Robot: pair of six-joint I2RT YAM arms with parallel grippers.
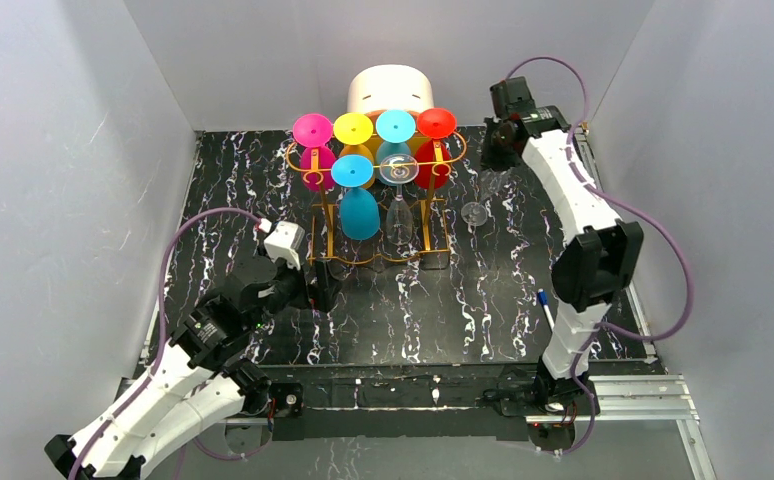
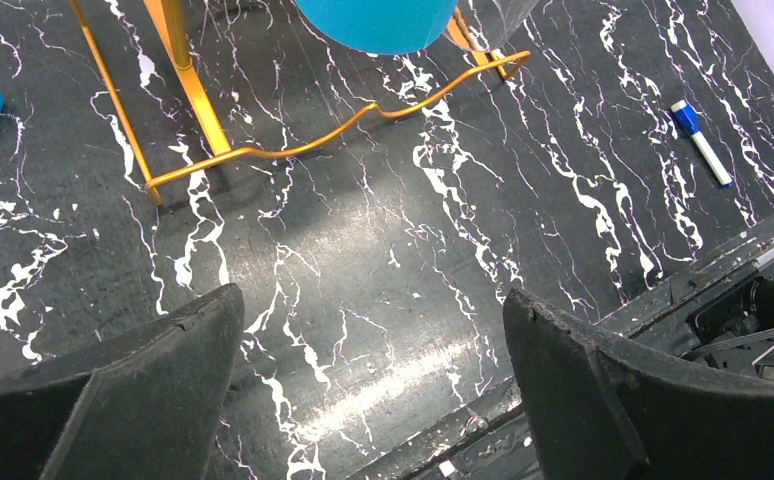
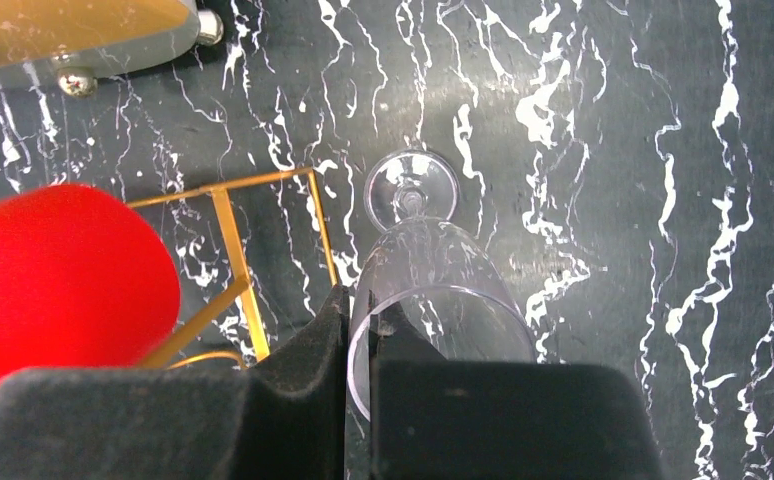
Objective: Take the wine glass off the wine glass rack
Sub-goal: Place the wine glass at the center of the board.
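My right fingers (image 3: 308, 350) are clamped on the rim of the clear wine glass (image 3: 428, 260). It is off the wine glass rack (image 3: 225, 215), just beside its base, foot toward the table (image 3: 613, 150). I'd lower it upright and release gently. There is open table to the right, while the red glass (image 3: 63, 270) crowds the left. My left fingers (image 2: 178, 345) gape wide, holding nothing.

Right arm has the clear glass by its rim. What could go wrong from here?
The right gripper pinches only the thin rim of the clear wine glass, so it could slip or tilt. The red wine glass and the orange-gold wire rack sit close beside it, and a sideways move might clip them.
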